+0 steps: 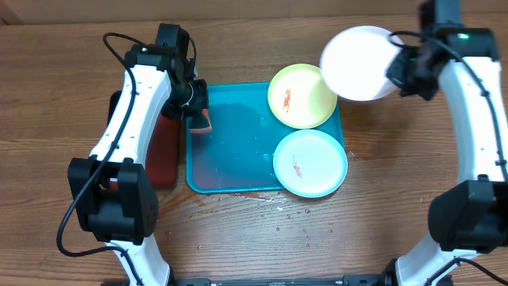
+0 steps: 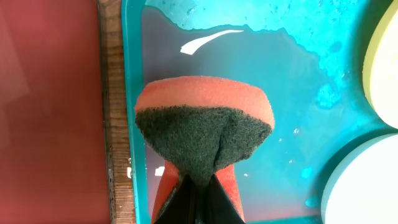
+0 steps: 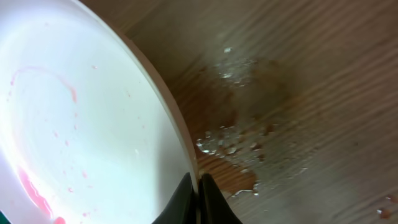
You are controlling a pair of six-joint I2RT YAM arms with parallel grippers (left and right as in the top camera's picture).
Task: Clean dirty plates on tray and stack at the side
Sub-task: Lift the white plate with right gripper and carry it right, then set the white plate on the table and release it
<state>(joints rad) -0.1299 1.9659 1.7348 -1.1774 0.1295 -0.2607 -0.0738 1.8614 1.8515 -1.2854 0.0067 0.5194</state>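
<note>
Blue tray (image 1: 230,151) at centre carries 2 plates on its right edge: yellow-green plate (image 1: 302,95) above, teal plate (image 1: 309,163) below, both w/ red smears. 3rd, white plate (image 1: 361,62), upper right, rim pinched by right gripper (image 3: 199,193). Left gripper (image 2: 196,186) pinches 1 sponge (image 2: 205,124) over tray's upper left.

Overhead: straight down on the desk (image 1: 254,238) from well back, taking in both arms and the whole tray (image 1: 230,151). Left wrist: close, down past its jaws and a sponge (image 2: 205,130) onto the tray's left rim, shared with overhead. Right wrist: very close, along its jaws onto a plate (image 3: 81,112) and wet desk; plate shared with overhead.
</note>
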